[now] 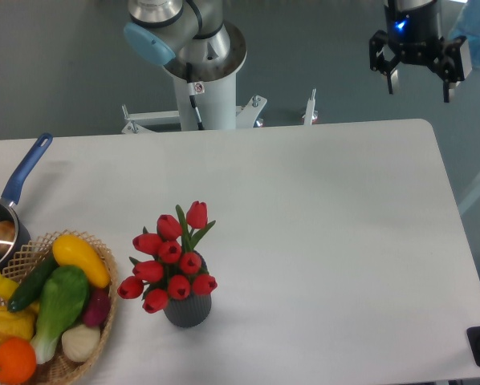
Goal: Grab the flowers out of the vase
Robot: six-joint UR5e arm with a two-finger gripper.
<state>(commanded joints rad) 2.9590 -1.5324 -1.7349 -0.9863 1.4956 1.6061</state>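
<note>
One basket point(103, 321) w/ veg beside flowers point(169, 261) in vase point(188, 310); pincer point(418, 83) spread wide, empty.

We found no text, brand, number or sign that could be read anywhere in the view. The only candidate was a small white sticker with a red mark point(197, 88) on the arm's pale base column point(208, 100), and it was too small for us to make out any letters or figures.

High frontal view over table point(320, 200)
</note>
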